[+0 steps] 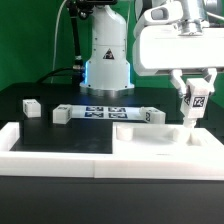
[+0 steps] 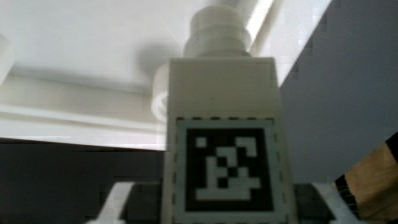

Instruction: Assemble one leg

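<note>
Now you see the pincer (image 1: 195, 88) closed around the upright leg (image 1: 196, 102), at the frame's right, over the white panel (image 1: 150, 140).

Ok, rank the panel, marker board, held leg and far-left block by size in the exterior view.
Largest first: panel; marker board; then held leg and block, alike. The leg looks nearer, so unranked.

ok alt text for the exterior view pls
The robot's tool holds a small white tagged leg over a large white panel at the exterior view's right. Three more white blocks and the marker board lie on the black table.
</note>
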You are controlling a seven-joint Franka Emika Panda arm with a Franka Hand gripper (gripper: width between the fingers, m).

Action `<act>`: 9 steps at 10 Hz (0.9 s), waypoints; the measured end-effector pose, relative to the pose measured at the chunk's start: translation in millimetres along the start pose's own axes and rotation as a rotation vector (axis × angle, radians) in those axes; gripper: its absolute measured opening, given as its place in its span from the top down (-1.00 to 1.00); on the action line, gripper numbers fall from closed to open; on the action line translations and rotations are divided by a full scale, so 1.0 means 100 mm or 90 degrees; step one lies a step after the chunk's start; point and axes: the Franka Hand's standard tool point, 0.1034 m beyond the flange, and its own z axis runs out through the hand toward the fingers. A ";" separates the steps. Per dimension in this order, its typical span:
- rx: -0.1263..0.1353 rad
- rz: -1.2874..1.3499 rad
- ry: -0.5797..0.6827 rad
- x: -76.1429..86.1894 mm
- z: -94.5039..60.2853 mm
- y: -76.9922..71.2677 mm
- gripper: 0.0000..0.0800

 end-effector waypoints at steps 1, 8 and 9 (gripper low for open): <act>-0.001 -0.004 -0.005 0.07 0.07 0.05 0.27; -0.006 -0.006 0.030 0.31 0.28 0.14 0.27; -0.006 -0.005 0.030 0.31 0.29 0.14 0.27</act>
